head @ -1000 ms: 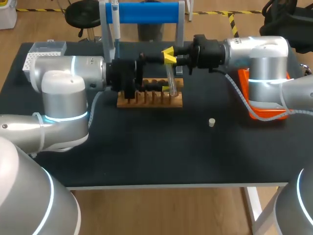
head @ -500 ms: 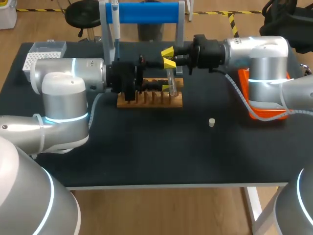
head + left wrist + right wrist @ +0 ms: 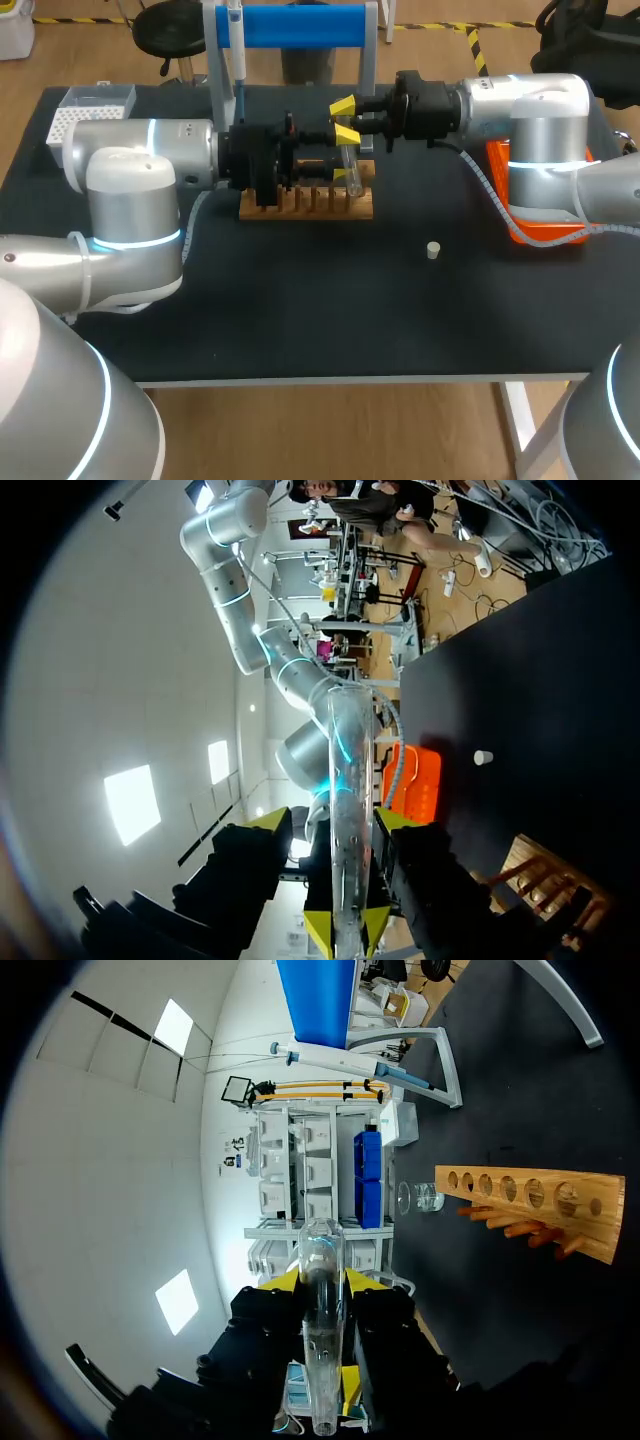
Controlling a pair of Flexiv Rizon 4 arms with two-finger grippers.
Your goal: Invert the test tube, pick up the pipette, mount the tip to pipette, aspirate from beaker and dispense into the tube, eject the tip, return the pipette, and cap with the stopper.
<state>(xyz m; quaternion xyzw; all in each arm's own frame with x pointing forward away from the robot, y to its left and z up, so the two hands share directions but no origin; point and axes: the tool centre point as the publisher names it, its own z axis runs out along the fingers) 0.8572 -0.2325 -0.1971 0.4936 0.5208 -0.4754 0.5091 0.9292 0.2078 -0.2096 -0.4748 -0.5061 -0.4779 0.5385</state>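
A clear test tube (image 3: 347,155) stands upright over the wooden rack (image 3: 305,208). My right gripper (image 3: 343,118) comes in from the right and is shut on the tube's upper part; in the right wrist view the tube (image 3: 320,1340) sits clamped between its yellow tips (image 3: 320,1282). My left gripper (image 3: 346,181) comes in from the left at the tube's lower end. In the left wrist view the tube (image 3: 350,780) runs between the left gripper's (image 3: 347,925) fingers, which stand close on either side of it. The pipette (image 3: 236,50) hangs on the blue stand. A small stopper (image 3: 433,250) lies on the mat.
A white tip box (image 3: 85,105) sits at the back left. An orange bin (image 3: 500,165) is behind my right arm. The beaker (image 3: 425,1197) stands beyond the rack's left end. Bare black mat lies in front of the rack.
My left gripper's fingers have drawn in around the tube's lower end. My right gripper and the tube have kept still.
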